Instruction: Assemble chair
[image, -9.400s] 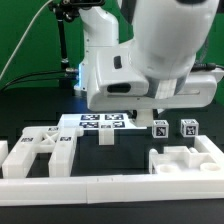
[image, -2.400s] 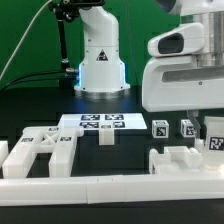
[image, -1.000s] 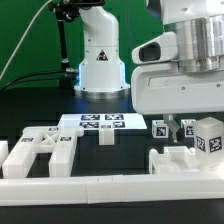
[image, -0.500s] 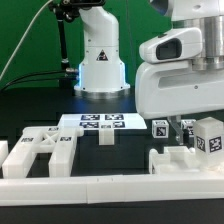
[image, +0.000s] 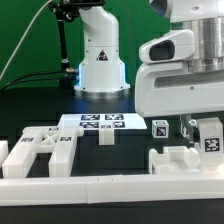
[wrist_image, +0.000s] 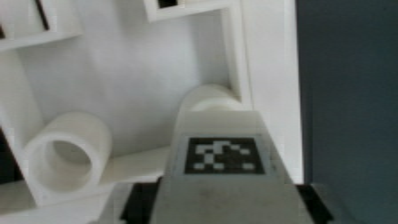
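My gripper (image: 203, 128) hangs at the exterior view's right and is shut on a white square chair leg (image: 211, 138) with a black-and-white tag. It holds the leg just above a blocky white chair part (image: 183, 160). In the wrist view the tagged leg (wrist_image: 222, 150) sits between my dark fingers (wrist_image: 150, 200), with my gripper (wrist_image: 226, 205) at the picture's edge. Under it lies a white chair part with a round hole (wrist_image: 59, 160). Two more tagged legs stand upright close by.
A white chair frame part (image: 40, 150) lies at the exterior view's left. The marker board (image: 103, 122) lies in the middle with a small white block (image: 107, 137) in front of it. A low white rim wall (image: 110, 186) runs along the front. The robot base (image: 100, 60) stands behind.
The arm has moved from over the marker board to the exterior view's right. Over the last second the held leg has stayed in about the same place.
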